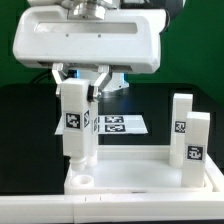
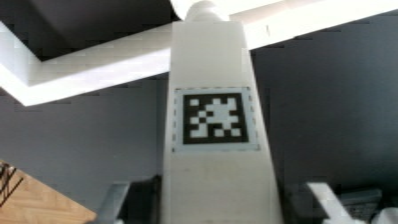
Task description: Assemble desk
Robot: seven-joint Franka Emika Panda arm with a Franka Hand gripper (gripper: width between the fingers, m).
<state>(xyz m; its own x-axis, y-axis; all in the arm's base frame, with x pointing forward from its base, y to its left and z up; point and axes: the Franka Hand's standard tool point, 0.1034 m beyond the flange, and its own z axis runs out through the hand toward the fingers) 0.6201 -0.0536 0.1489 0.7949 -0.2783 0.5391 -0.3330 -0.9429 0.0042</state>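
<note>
Jaws [image 1: 81,80] pinch the top of one white leg [image 1: 75,125], held upright w/ its foot at the near corner socket of the desk tray [image 1: 140,180]. Two more legs [image 1: 190,135] stand upright in the tray's right-side corners, well apart from jaws. Marker board [image 1: 118,125] lies behind on the black tabletop [image 1: 25,130].
</note>
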